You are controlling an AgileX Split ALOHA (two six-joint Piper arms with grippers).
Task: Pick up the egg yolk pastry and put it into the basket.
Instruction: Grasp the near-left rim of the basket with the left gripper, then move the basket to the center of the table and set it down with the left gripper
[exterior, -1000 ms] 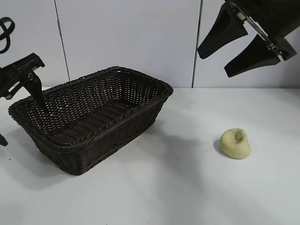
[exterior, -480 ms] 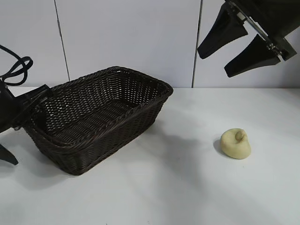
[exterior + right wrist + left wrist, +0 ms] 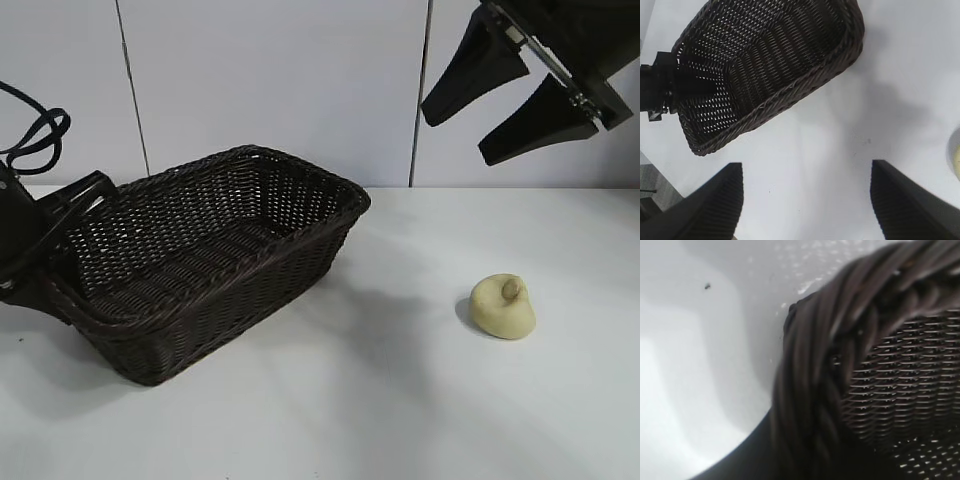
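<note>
The egg yolk pastry (image 3: 503, 308), a pale yellow lump with a brown nub, lies on the white table at the right; only its edge shows in the right wrist view (image 3: 956, 156). The dark woven basket (image 3: 230, 300) stands at the left. My left gripper (image 3: 58, 255) is shut on the basket's left end rim, one finger inside and one outside. That braided rim (image 3: 825, 365) fills the left wrist view. My right gripper (image 3: 455, 138) hangs open and empty high above the table, up and left of the pastry. The right wrist view shows its two fingers spread (image 3: 806, 167), the basket (image 3: 775, 50) and the left gripper (image 3: 670, 87).
A white panelled wall (image 3: 280, 80) stands behind the table. Bare white tabletop (image 3: 400, 380) lies between the basket and the pastry and in front of both.
My left gripper came down onto the basket's left end and closed on its rim. The basket shifted slightly and its left end tilted. The right gripper and the pastry have not moved.
</note>
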